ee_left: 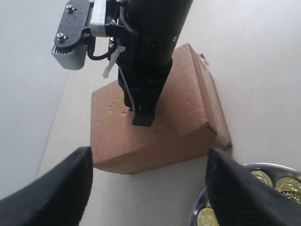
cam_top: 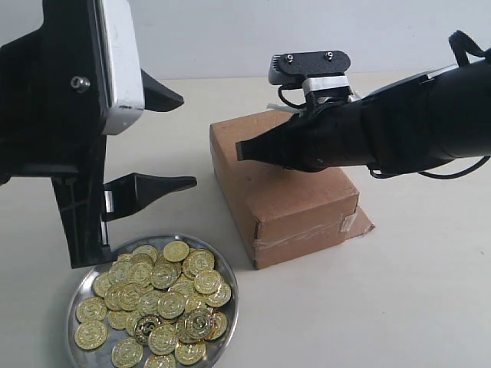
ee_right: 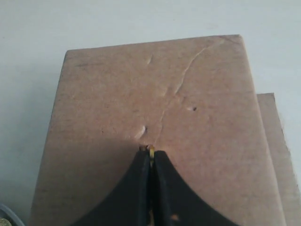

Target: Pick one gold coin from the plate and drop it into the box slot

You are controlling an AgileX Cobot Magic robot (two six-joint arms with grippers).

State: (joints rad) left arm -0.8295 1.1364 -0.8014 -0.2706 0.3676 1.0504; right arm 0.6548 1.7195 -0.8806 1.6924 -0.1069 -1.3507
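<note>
The shiny plate (cam_top: 232, 285) sits at the front left, heaped with gold coins (cam_top: 157, 303). Behind it to the right lies the brown box (cam_top: 307, 203). My right gripper (cam_top: 239, 149) hovers over the box's top face (ee_right: 117, 94) and is shut on one gold coin (ee_right: 151, 150), whose thin edge shows between the fingertips. The slot lies under those fingertips and is mostly hidden. My left gripper (cam_top: 180, 142) hangs open and empty above the plate's far edge, between plate and box (ee_left: 188, 108).
The box's loose flap (cam_top: 360, 222) sticks out at its right base, with clear tape along that end. The plate's rim (ee_left: 249, 165) shows beside my left gripper's finger (ee_left: 244, 188). Pale tabletop surrounds everything.
</note>
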